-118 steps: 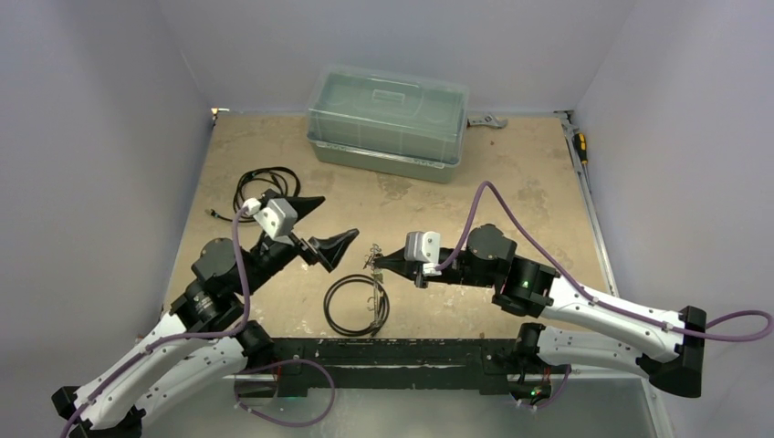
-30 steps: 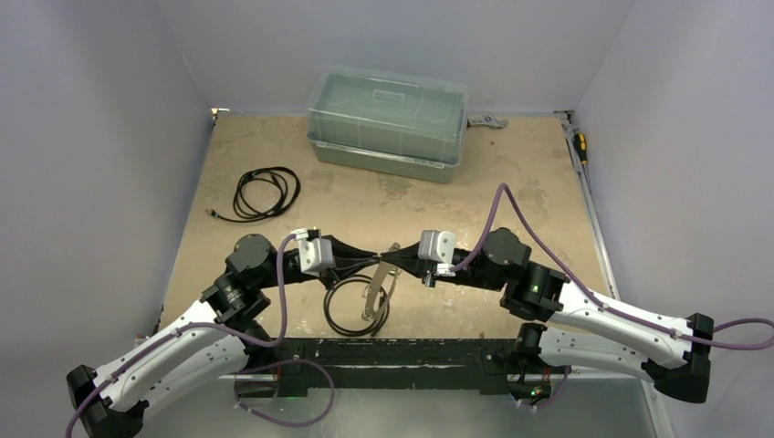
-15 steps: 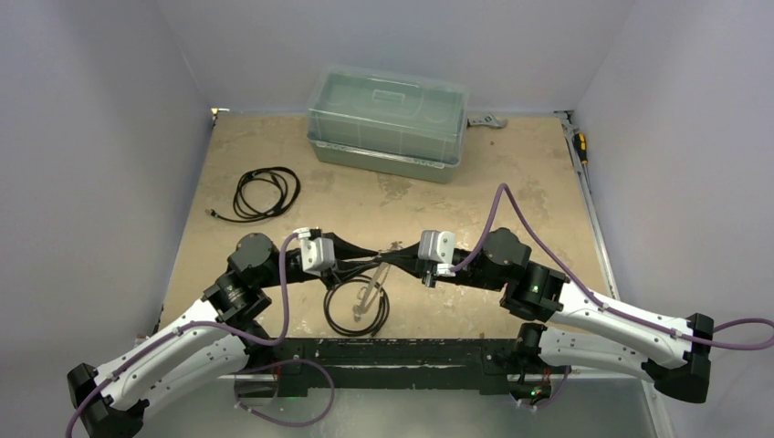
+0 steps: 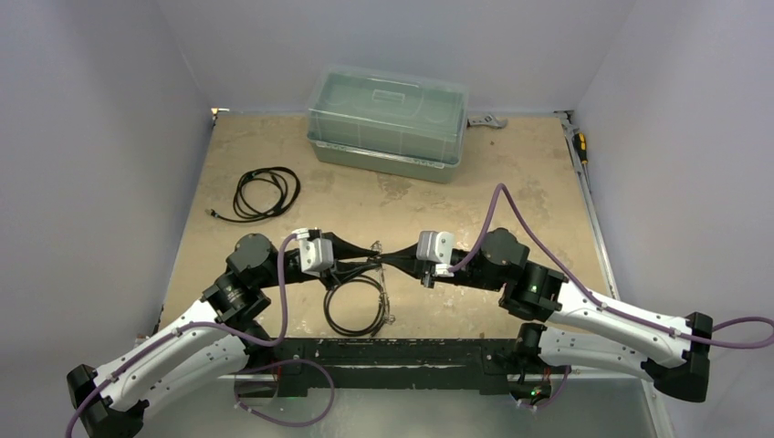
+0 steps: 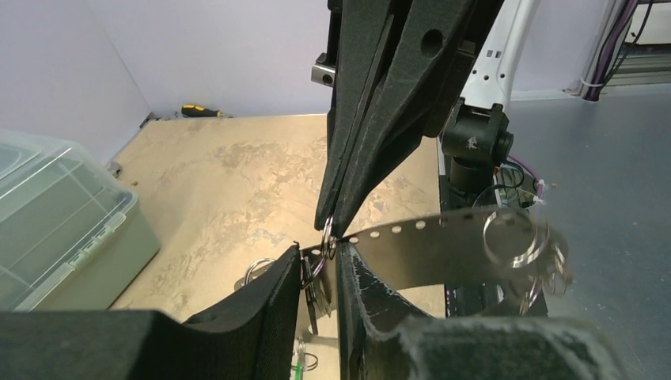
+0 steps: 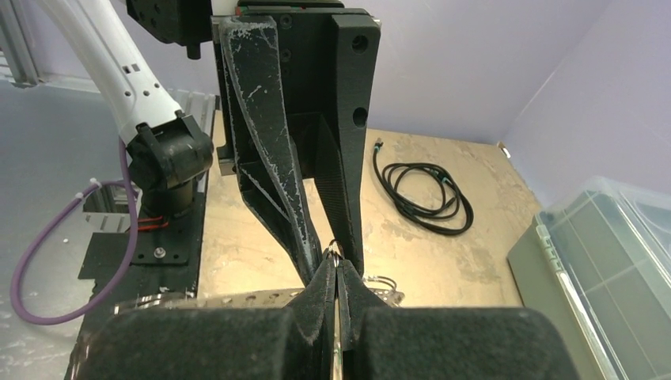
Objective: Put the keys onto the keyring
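Top external shows the left tool (image 4: 368, 253) and right tool (image 4: 384, 255) meeting tip to tip. Only the right one pinches tight on a small ring (image 5: 327, 240). The keyring (image 4: 381, 297) hangs below.

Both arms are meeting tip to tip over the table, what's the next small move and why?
Probably keep the right gripper still and ease the left gripper closed on the ring. The right jaws are pinched on the small ring, which sits right at the gap between the left jaws, so little travel seems needed.

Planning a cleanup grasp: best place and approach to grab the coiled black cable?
Take the coiled black cable across its bundled strands on the near rim, from straight above. It lies flat on the table, so only a top-down pinch spanning the strands fits, likely.
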### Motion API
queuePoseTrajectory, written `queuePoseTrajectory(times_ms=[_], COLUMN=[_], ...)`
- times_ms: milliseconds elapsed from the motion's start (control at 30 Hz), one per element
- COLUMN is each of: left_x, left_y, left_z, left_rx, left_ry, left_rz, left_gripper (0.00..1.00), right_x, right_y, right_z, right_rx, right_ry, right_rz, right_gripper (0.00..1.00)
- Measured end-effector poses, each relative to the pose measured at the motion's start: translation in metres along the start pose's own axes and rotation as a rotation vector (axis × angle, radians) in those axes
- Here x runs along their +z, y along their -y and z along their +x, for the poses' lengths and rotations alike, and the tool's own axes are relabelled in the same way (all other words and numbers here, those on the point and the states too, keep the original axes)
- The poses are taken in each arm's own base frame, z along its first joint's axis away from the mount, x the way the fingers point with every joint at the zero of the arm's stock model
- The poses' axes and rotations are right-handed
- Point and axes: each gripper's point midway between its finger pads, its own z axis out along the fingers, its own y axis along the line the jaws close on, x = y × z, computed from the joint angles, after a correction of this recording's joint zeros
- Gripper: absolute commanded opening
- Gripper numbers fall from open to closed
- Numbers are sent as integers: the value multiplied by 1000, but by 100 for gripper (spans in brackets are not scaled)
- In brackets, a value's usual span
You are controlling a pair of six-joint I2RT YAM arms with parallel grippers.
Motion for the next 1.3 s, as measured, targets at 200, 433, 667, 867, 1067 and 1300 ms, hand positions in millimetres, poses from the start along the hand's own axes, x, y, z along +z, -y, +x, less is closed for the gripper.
queuePoseTrajectory(times_ms=[200,433,667,867,1067,1300], left_x=[0,0,-1,-5,-14,-24], left_y=[1,2,1,-1,-5,-5], left_z=[0,0,0,-4,0,3], left_rx=[1,1,4,2,-3,4], left_ry=[2,2,-8,-53,-139,-236], left_rz=[7,12,3,-11,-42,-48], left_gripper=[0,0,0,0,0,0], right_x=[3,2,2,2,1,0], right_y=[-1,-1,-1,0,2,2], right_z=[4,4,4,1,-5,-8], right_rx=[3,2,3,5,3,0], right_ry=[-11,-10,-11,-2,19,31], right_rz=[-4,-4,-3,2,8,11], right_gripper=[0,0,0,26,44,54])
